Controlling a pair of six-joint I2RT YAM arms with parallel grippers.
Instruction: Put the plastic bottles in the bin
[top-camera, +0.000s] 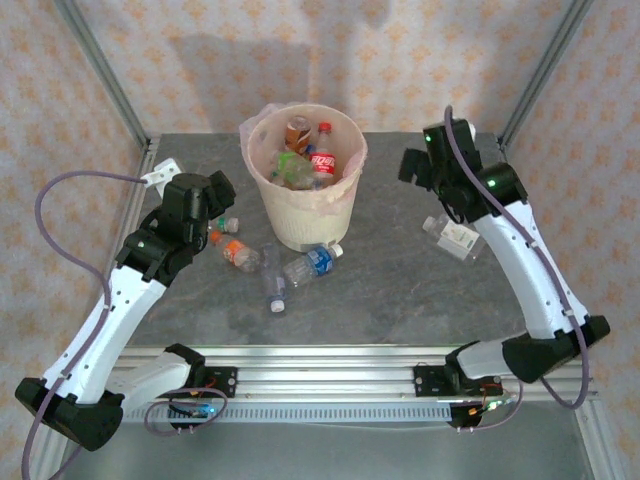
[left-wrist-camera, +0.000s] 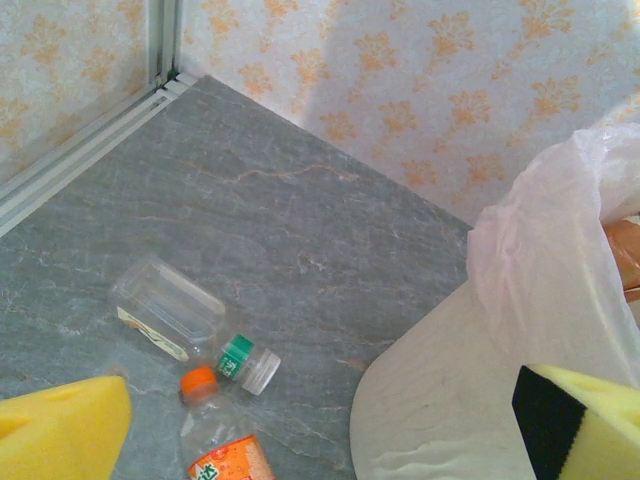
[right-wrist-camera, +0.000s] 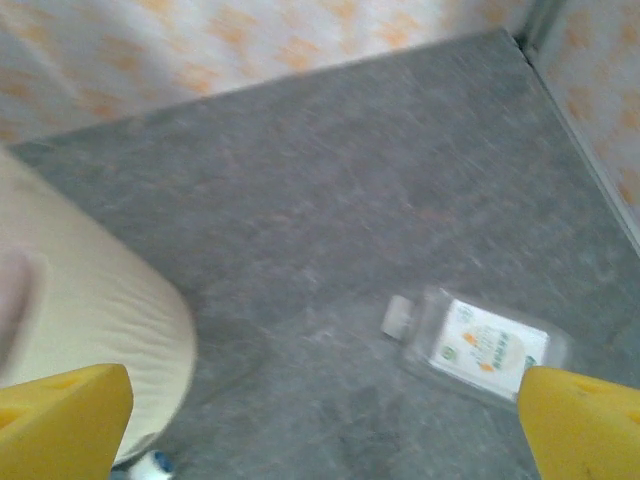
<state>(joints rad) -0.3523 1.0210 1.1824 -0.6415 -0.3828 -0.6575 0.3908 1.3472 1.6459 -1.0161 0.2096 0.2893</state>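
Left gripper (left-wrist-camera: 320, 430) hangs with jaws spread wide, nothing held, above clear bottle (left-wrist-camera: 175, 320) with green-banded neck and orange-capped bottle (left-wrist-camera: 215, 440). Both lie on grey table (left-wrist-camera: 300, 200), just left of bin (left-wrist-camera: 430, 420). Right gripper (right-wrist-camera: 325, 430) likewise gapes wide and empty, right of bin, with flat white-labelled bottle (right-wrist-camera: 485, 345) lying on table near it. Top view: several bottles sit inside bin, red-labelled one (top-camera: 322, 162) on top; blue-labelled bottle (top-camera: 312, 264) and another clear one (top-camera: 275, 288) lie at bin's near foot.
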